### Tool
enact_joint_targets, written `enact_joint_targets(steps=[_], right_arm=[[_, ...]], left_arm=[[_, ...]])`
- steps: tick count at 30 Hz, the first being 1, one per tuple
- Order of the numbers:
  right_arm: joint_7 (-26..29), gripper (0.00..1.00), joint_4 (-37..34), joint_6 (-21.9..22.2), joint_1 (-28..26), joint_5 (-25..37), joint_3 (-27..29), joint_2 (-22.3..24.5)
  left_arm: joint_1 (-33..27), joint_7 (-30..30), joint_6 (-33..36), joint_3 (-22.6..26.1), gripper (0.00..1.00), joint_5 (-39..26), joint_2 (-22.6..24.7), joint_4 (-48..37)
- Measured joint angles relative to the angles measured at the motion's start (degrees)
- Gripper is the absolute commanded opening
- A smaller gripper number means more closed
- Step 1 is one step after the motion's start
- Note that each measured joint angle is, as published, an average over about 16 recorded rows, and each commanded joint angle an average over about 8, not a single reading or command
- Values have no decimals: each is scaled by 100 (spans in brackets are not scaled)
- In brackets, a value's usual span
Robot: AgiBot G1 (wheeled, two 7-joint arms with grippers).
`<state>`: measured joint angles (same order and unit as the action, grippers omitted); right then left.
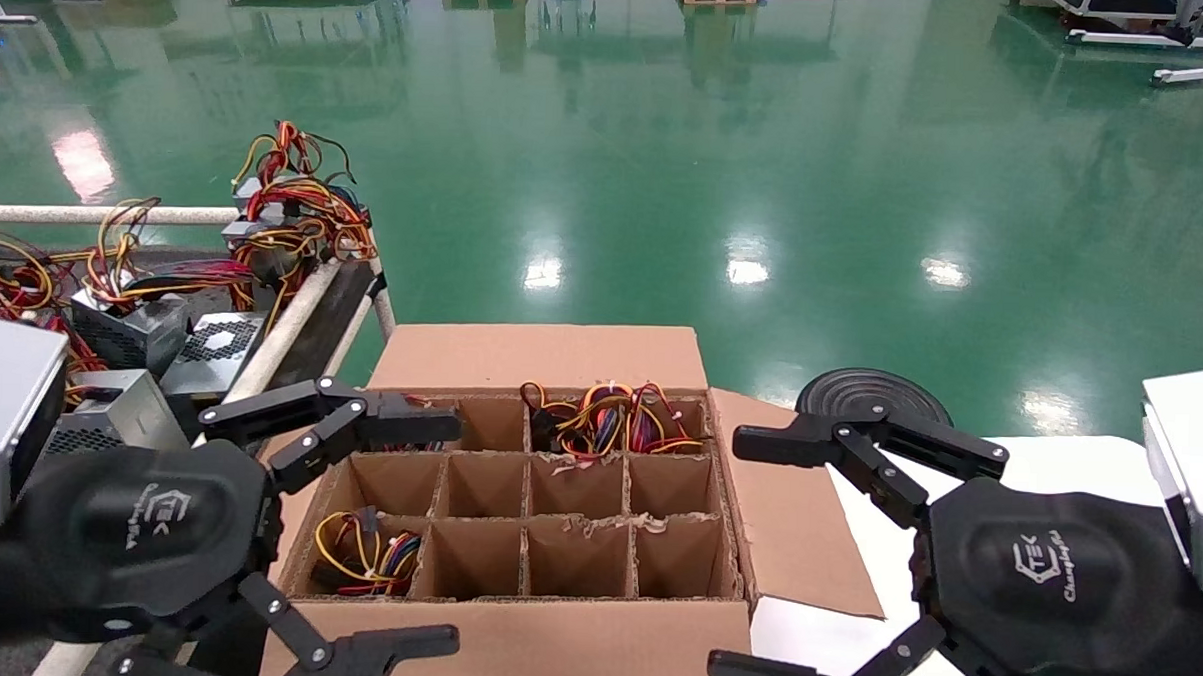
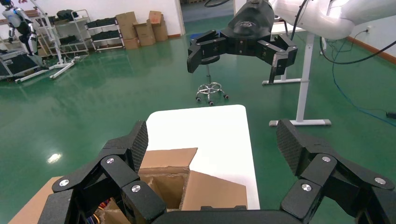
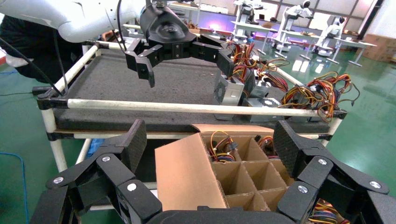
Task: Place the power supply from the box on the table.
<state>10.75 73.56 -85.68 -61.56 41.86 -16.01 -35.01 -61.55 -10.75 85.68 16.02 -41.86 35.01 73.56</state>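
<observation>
The brown box (image 1: 551, 636) stands open in front of me, its divider grid showing. Power supply wires fill a back cell (image 1: 609, 418) and the front-left cell (image 1: 364, 555); their metal cases are hidden in the cells. My left gripper (image 1: 447, 533) hangs open over the box's left side, holding nothing. My right gripper (image 1: 732, 555) is open over the box's right flap, also holding nothing. The right wrist view looks across the box (image 3: 187, 172) to the dark table (image 3: 140, 84), with the left gripper (image 3: 184, 60) above it. The table's rail (image 1: 95, 214) runs at the left.
Several power supplies (image 1: 161, 333) with tangled wires lie on the table. A white-topped surface (image 1: 1057, 464) is under the box's right flap, and a black round stool (image 1: 870, 392) stands behind it. Green floor stretches beyond.
</observation>
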Motion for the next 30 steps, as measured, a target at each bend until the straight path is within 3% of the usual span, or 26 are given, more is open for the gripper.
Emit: enact_joint_targets(steps=[13, 15, 22, 24, 30], right_arm=[[0, 99, 0, 0, 0, 0, 0, 0], [0, 89, 0, 0, 0, 0, 0, 0], [0, 7, 0, 0, 0, 0, 0, 0], [0, 0, 0, 0, 0, 0, 0, 0], [0, 0, 0, 0, 0, 0, 0, 0]], left_arm=[[0, 0, 0, 0, 100, 0, 0, 0], [0, 0, 0, 0, 100, 0, 0, 0], [0, 0, 0, 0, 100, 0, 0, 0], [0, 0, 0, 0, 100, 0, 0, 0], [0, 0, 0, 0, 100, 0, 0, 0]])
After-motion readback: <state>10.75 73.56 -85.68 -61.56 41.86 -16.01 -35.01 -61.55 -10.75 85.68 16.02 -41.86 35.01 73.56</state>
